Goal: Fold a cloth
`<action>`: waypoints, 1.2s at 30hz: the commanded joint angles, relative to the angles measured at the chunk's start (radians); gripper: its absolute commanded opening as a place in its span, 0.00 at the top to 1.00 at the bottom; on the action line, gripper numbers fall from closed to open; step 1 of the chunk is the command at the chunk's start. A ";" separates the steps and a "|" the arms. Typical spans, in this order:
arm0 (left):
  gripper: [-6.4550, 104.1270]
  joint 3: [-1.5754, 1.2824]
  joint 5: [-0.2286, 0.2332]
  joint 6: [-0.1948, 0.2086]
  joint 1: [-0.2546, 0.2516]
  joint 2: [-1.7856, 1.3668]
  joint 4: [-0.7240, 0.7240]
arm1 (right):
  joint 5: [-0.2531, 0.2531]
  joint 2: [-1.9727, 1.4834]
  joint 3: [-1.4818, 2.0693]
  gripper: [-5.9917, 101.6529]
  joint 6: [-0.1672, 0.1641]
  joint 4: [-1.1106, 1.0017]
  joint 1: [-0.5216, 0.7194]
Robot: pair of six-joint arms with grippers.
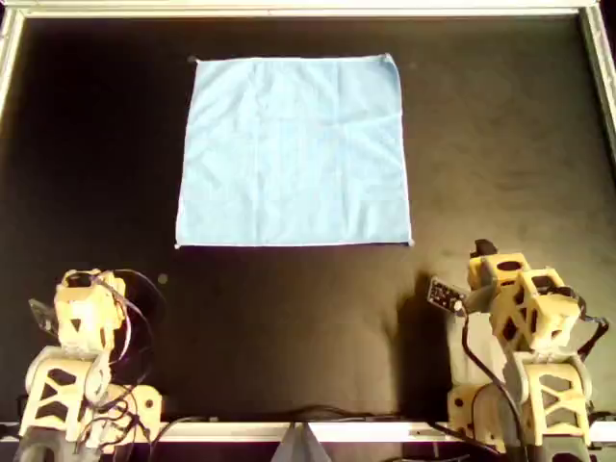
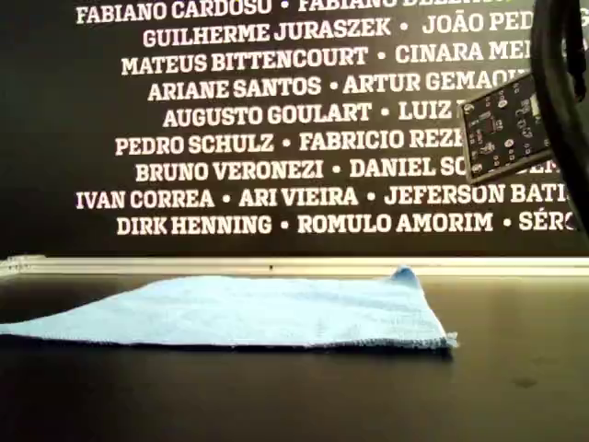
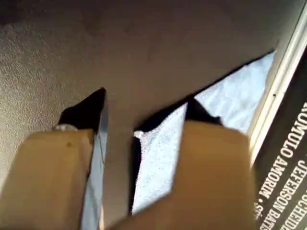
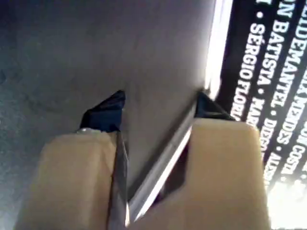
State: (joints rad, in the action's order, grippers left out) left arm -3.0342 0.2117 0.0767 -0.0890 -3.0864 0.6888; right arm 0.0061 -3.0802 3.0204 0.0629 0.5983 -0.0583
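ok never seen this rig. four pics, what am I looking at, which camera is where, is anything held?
Two tan robot arms sit at the bottom edge of the overhead view, above a black table. One picture looks straight down, one looks low across the table from the side, and two come from cameras riding on the grippers. A light blue cloth lies spread flat as a square, unfolded, well clear of both arms. The left gripper has its jaws apart, with the cloth visible beyond them, not between them. The right gripper is also open, over bare table. Nothing is held.
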 commanded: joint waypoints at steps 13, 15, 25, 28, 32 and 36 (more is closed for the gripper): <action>0.35 0.043 -0.137 -0.012 0.006 -0.002 -0.021 | -0.002 0.006 -0.057 0.36 -0.089 -0.012 -0.230; 0.35 0.034 -0.215 -0.012 0.008 -0.002 -0.020 | -0.006 0.067 -0.072 0.36 -0.089 -0.012 -0.252; 0.35 0.034 -0.270 -0.012 0.009 -0.002 -0.037 | 0.011 0.647 -0.270 0.36 -0.087 -0.158 -0.253; 0.35 0.038 -0.270 -0.014 0.009 0.046 -0.080 | 0.011 0.833 -0.379 0.36 -0.071 -0.189 -0.255; 0.34 0.078 -0.276 -0.014 0.009 0.253 -0.170 | 0.012 1.028 -0.520 0.36 -0.069 -0.198 -0.256; 0.34 0.215 -0.287 -0.014 0.008 0.581 -0.256 | 0.012 1.161 -0.606 0.36 -0.067 -0.198 -0.256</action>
State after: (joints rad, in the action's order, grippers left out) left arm -2.9575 -0.0644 0.0675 -0.0890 -2.7059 0.5016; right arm 0.0061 -1.9666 2.5157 -0.0107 0.4449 -0.3083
